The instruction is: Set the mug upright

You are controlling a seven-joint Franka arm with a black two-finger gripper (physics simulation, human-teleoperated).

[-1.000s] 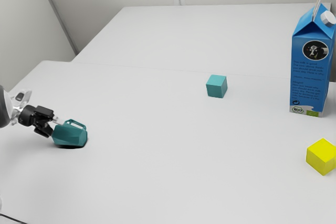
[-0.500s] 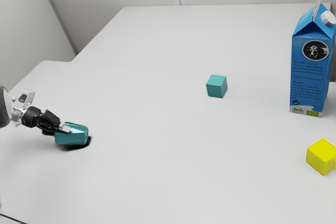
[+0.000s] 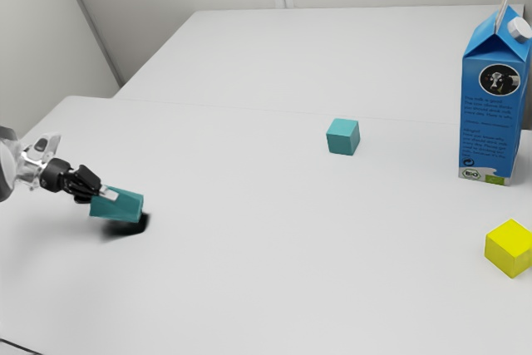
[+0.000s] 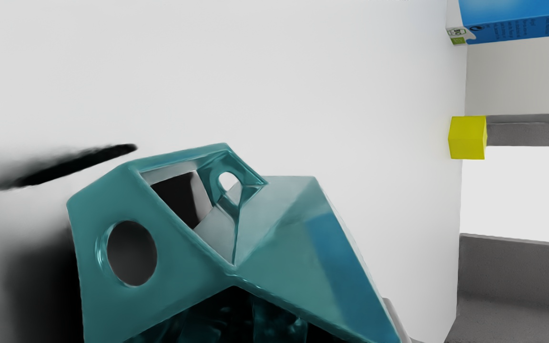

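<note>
In the exterior view my gripper (image 3: 106, 194) is at the left, shut on the teal mug (image 3: 123, 207). A pale fingertip lies across the mug's near side. The mug hangs tilted just above the table, its far end lower, with a dark shadow beneath. In the wrist view the mug (image 4: 298, 238) is large, its dark mouth toward my hand and its angular handle sticking out at one side. My gripper (image 4: 296, 257) has one finger partly seen through the handle and a sliver of the other past the opposite wall.
A teal cube (image 3: 342, 137) sits mid-table (image 3: 274, 230). Toward the exterior view's right stand a tall blue milk carton (image 3: 490, 114) and a yellow cube (image 3: 509, 248). The carton (image 4: 517, 21) and yellow cube (image 4: 467, 137) are also in the wrist view.
My gripper has closed on the mug and raised it off the table, shifting it slightly toward the exterior view's right. The mug has rolled and tipped, and its shadow has separated from it.
</note>
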